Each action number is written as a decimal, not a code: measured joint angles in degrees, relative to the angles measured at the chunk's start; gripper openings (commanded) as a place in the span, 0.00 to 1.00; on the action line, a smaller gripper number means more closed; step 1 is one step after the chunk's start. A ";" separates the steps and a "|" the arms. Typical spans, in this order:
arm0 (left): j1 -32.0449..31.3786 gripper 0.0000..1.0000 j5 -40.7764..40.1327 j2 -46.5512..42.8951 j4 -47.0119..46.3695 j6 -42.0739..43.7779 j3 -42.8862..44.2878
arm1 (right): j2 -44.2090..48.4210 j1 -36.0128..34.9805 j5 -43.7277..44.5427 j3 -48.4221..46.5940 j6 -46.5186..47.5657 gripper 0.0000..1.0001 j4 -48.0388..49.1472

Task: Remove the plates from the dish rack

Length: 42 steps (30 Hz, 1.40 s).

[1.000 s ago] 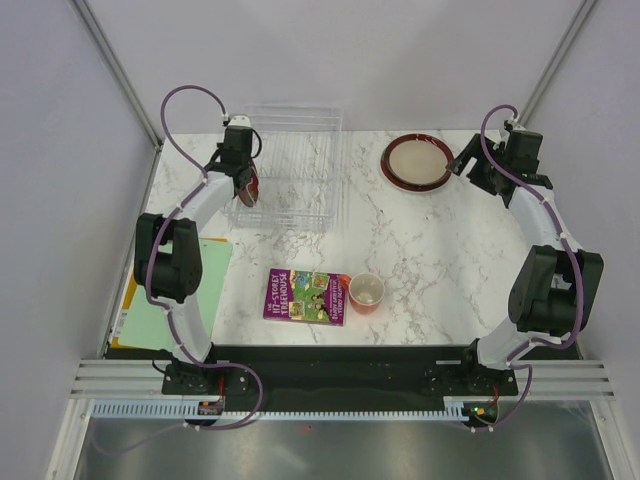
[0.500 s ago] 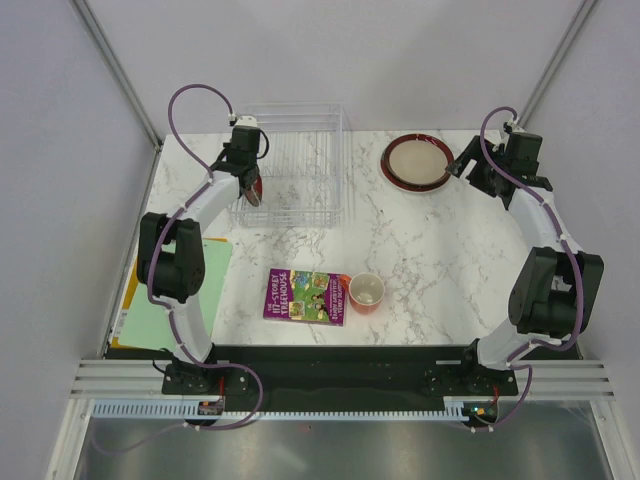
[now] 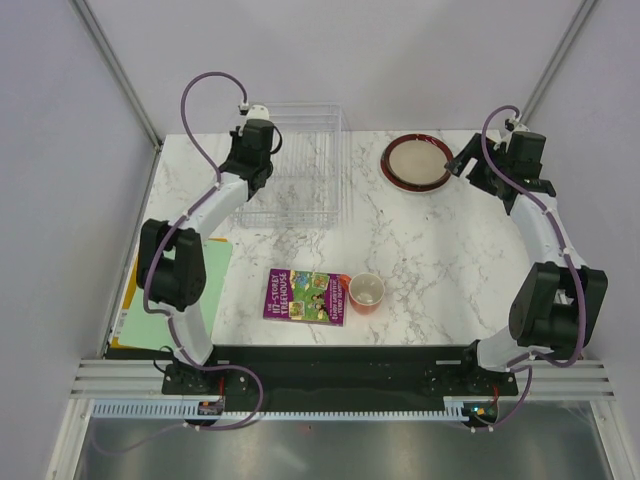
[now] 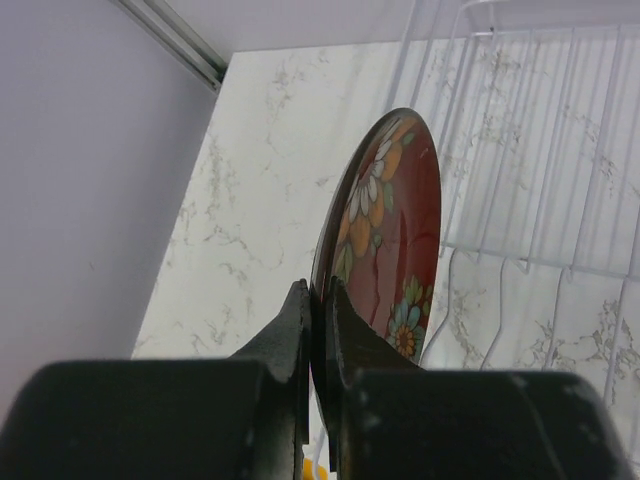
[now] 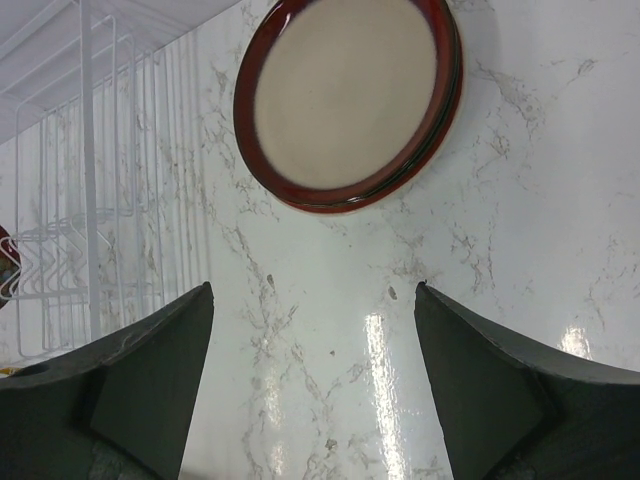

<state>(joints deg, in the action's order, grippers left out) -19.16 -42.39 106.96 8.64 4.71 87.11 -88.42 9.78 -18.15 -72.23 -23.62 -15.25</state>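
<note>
My left gripper [image 4: 318, 300] is shut on the rim of a small dark red plate [image 4: 390, 230] with a flower pattern. It holds the plate on edge above the left side of the clear dish rack [image 4: 540, 150]. In the top view the left gripper [image 3: 247, 168] hangs over the rack [image 3: 310, 180], and its wrist hides the plate. A cream-centred, red-rimmed plate [image 3: 415, 162] lies on top of a stack at the back right of the table, and it also shows in the right wrist view [image 5: 350, 100]. My right gripper [image 5: 313, 300] is open and empty just right of that stack [image 3: 465, 165].
A purple book [image 3: 306, 296] and an orange cup [image 3: 366, 292] lie near the front middle. A green folder [image 3: 170, 300] lies at the front left edge. The rack [image 5: 90, 200] shows at the left of the right wrist view. Enclosure walls stand on both sides.
My left arm has risen and moved toward the back with the small red plate, from low at the rack's left near side. The right arm has barely moved.
</note>
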 measured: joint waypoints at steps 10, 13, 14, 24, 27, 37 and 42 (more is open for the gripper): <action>-0.96 0.02 9.49 -13.25 11.17 -6.01 3.32 | 5.86 -3.06 -5.20 1.38 -0.39 0.89 -0.66; -1.14 0.02 18.82 -19.56 13.38 -11.85 2.40 | 8.70 -6.08 -6.84 2.29 -1.16 0.90 -0.39; -1.22 0.02 22.01 -21.38 13.84 -13.81 1.99 | 9.49 -6.73 -7.32 2.62 -1.44 0.90 -0.20; -1.99 0.02 48.83 -26.99 9.64 -30.32 -6.51 | 15.13 -14.49 -14.69 11.10 -10.64 0.93 10.45; -2.62 0.02 52.83 -26.99 7.93 -33.88 -9.94 | 15.21 -16.68 -15.74 12.63 -13.35 0.93 13.68; -6.97 0.02 57.83 -26.97 0.98 -40.11 -11.58 | 13.68 -23.34 -16.33 14.45 -18.82 0.92 22.29; -8.98 0.02 58.47 -26.67 -1.73 -41.66 -11.85 | 11.13 -25.62 -16.57 14.56 -20.13 0.53 25.00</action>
<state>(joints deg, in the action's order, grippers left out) -28.14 16.08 80.29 6.92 -36.95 75.26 -77.30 -15.84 -34.72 -57.67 -43.75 9.76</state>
